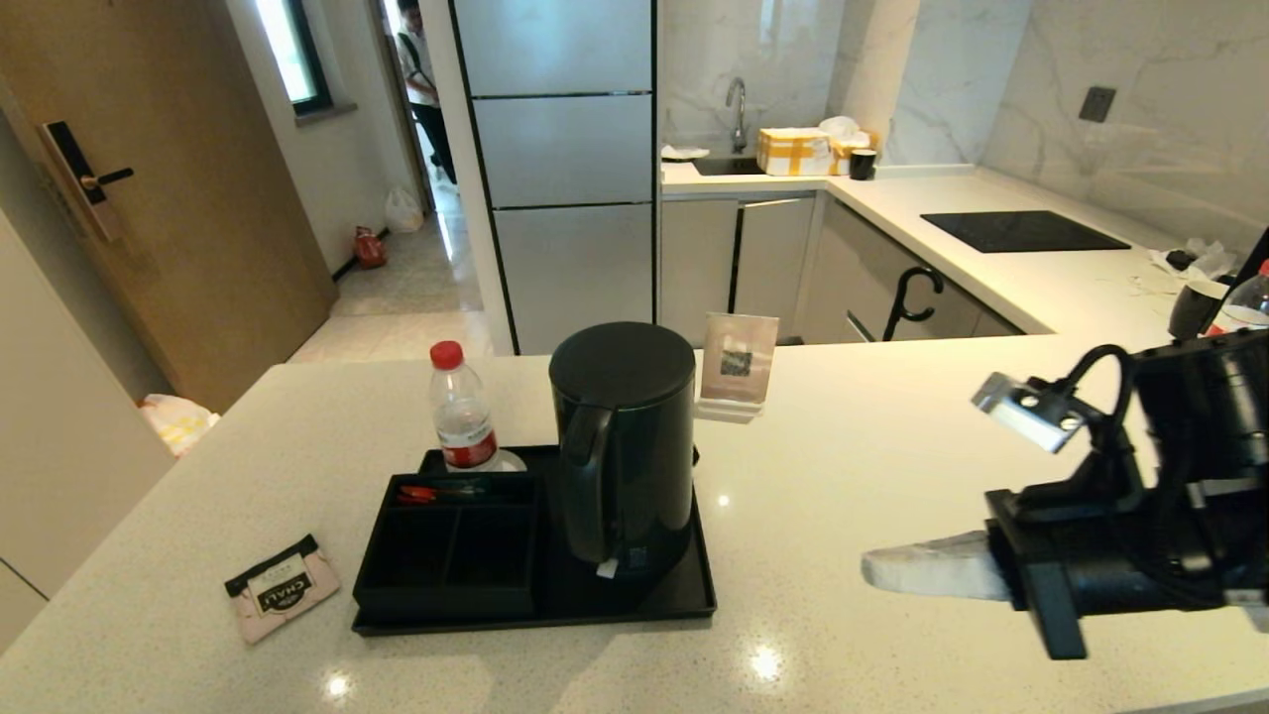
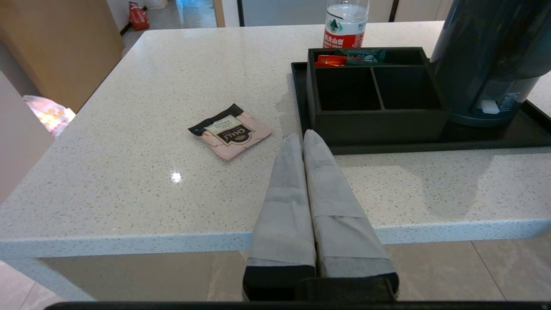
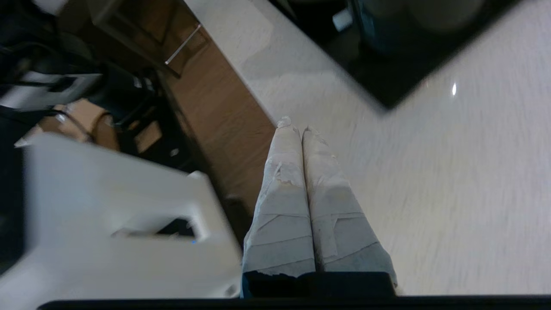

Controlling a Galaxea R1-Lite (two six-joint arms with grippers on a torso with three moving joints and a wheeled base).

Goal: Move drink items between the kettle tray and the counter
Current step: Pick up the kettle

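Observation:
The pale-pink tea sachet lies flat on the white speckled counter, just left of the black kettle tray. On the tray's right half stands the tall black kettle. My right gripper hovers above the counter to the right of the tray, shut and empty, its taped fingers pointing left. My left gripper is out of the head view; its wrist view shows it shut and empty, held before the counter's near edge and pointing between the sachet and the tray's compartment box.
A water bottle with a red cap stands at the tray's back left. Red packets lie in a rear compartment. A small card stand sits behind the kettle. A cup and bottle stand at the far right.

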